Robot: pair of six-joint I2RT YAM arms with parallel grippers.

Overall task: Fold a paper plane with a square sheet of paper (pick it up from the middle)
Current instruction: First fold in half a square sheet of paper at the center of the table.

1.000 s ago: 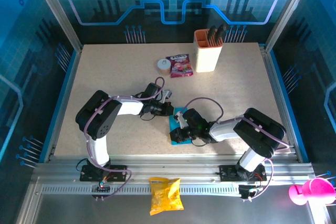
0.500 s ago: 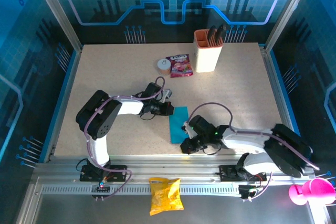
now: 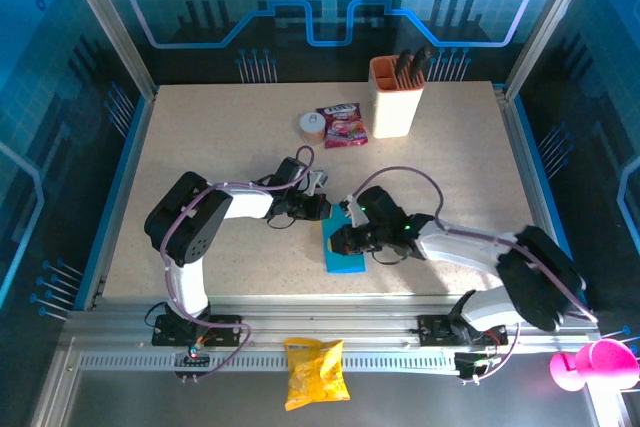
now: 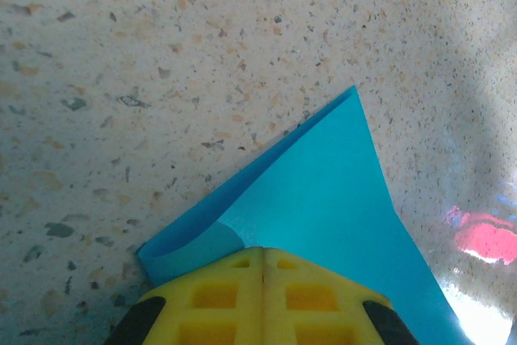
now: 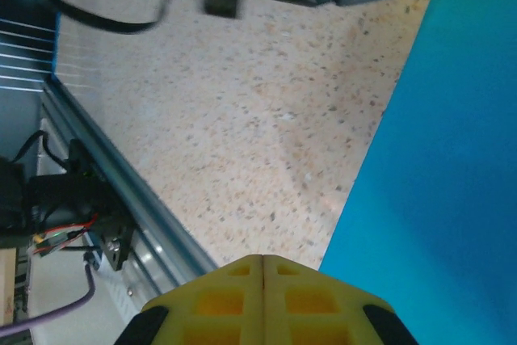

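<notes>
Left gripper (image 3: 321, 209), clenched empty, pins the folded cyan paper sheet (image 3: 347, 259) under its tips.
My right gripper (image 3: 341, 241), clenched too, is lifting away above the sheet.

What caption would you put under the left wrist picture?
Shut yellow fingers meet the curled edge of folded blue paper on a speckled table.

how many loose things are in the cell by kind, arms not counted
snack bags: 2 (pink-red packet, yellow bag)
blue paper: 1
beige holder cup: 1
small round pale item: 1
pink cup: 1
total: 6
</notes>
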